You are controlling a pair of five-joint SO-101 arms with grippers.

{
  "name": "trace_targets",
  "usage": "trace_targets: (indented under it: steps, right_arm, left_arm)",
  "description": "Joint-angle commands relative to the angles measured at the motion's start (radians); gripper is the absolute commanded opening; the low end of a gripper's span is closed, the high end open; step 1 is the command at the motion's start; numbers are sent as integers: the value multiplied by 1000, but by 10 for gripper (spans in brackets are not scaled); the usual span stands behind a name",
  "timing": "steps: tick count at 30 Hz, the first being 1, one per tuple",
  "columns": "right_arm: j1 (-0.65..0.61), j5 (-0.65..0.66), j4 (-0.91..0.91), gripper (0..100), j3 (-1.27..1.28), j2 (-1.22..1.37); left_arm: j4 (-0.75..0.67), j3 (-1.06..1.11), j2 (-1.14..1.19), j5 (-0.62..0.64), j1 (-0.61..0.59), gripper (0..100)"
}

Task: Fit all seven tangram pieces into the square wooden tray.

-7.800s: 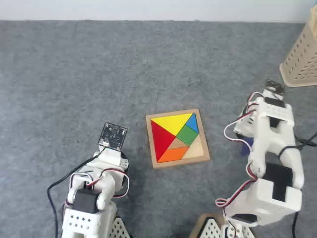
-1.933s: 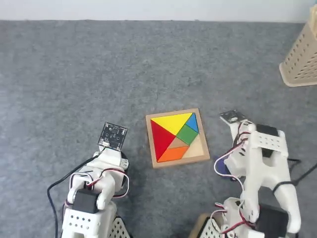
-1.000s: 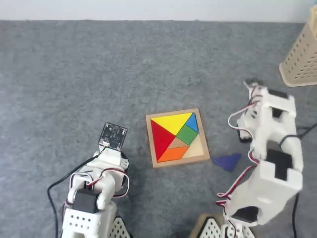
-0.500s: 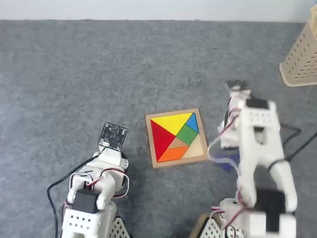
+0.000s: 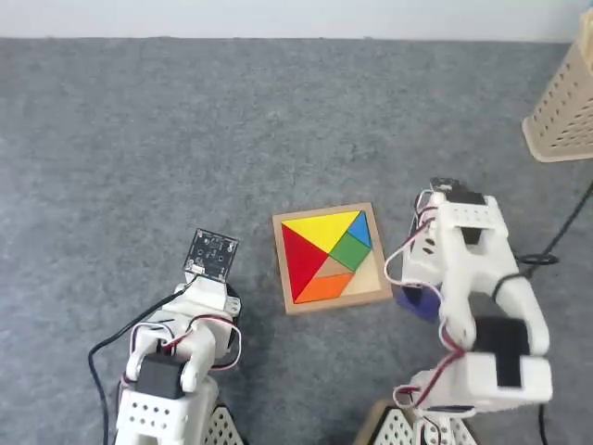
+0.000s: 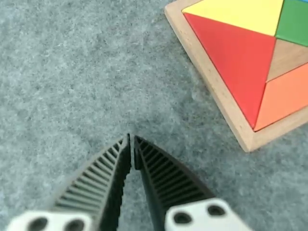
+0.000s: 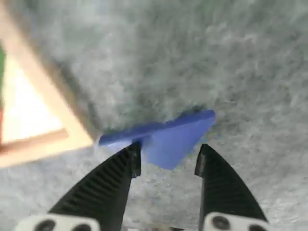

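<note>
Black right gripper (image 7: 168, 153): its two fingers stand wide apart, one on each side of the blue-violet triangular tangram piece (image 7: 163, 134), and they do not yet press it.
Blue-violet triangle: it lies tilted on the grey carpet (image 5: 185, 139), just beside the near corner of the square wooden tray (image 5: 281, 267), outside it.
Right arm, compared with before: one second ago it stood farther back and the triangle lay uncovered on the carpet. Half a second ago it was coming over the piece. Now it hangs over the piece and hides part of it in the high view.
Meaning for the task: I judge that a grasp of the last piece is prepared, and closing the fingers is the next step.
Tray: it has not moved, and the six coloured pieces inside it are as in the earlier frames.
Empty triangular slot (image 5: 367, 274): pale bare wood, at the tray corner nearest the blue-violet triangle; it seems to be the place for this piece.
Left gripper (image 6: 131, 139): fingers almost together, holding nothing, over the carpet near the tray's other side, in the same place as earlier.
</note>
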Motion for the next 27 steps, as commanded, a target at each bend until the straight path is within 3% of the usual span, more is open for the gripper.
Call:
trace_targets:
  steps: [1,11,16,19,22,27]
  right_arm:
    - [10,-80,5,192,-104,97]
    - [82,-89,88,180,-328,309]
    - [82,-77,93,39,-440,321]
    - [82,28,101,6,-502,314]
    - [91,-87,137,7,-506,283]
    - [88,-97,90,7,-407,157]
  left_arm:
    - [6,-18,-20,9,-6,12]
    - [6,-18,-20,9,-5,12]
    - [6,-18,-20,9,-6,12]
    - [6,-18,-20,9,-6,12]
    - [6,-18,-20,9,-6,12]
    - [6,-18,-20,9,-6,12]
